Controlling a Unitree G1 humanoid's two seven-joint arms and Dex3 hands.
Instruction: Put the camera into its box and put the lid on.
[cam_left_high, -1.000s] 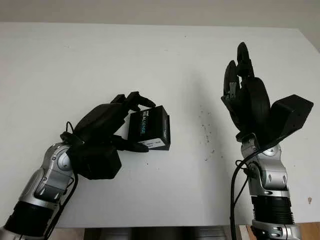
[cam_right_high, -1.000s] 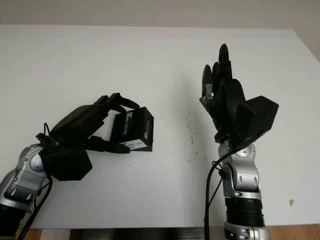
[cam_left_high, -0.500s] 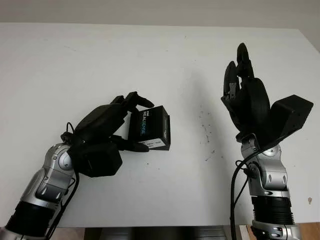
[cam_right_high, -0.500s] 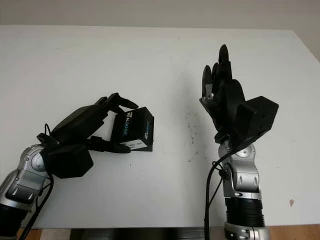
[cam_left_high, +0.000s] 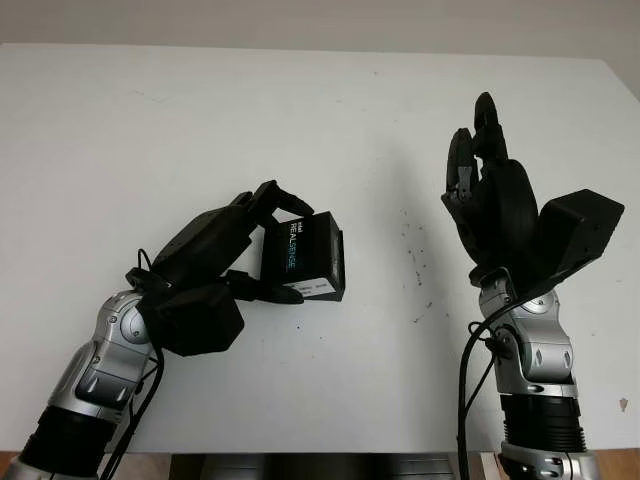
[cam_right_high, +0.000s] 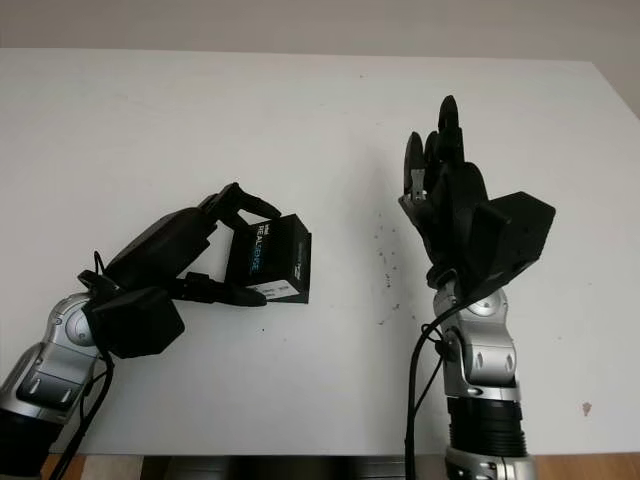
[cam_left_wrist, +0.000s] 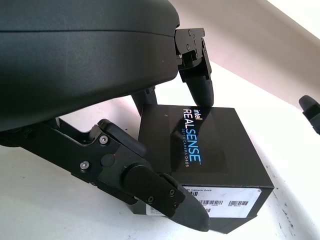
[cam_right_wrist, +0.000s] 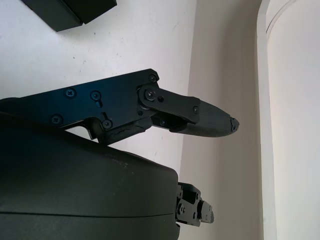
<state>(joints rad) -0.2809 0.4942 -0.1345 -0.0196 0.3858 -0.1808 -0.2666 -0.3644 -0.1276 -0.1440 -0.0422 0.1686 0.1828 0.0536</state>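
1. Left eye view: on the white table (cam_left_high: 330, 120), the left hand (cam_left_high: 225, 255) grips the black box (cam_left_high: 305, 258) just left of centre, fingers at the box's 12 and 6 o'clock edges.
2. Right eye view: at 3 o'clock from the box, well apart, the right hand (cam_right_high: 445, 205) stands raised, open and holding nothing.
3. Left wrist view: fingers (cam_left_wrist: 197, 75) press the lidded box, which is lettered "RealSense".
4. Right wrist view: a box corner (cam_right_wrist: 70, 9) lies beyond the open hand's fingers (cam_right_wrist: 195, 116).
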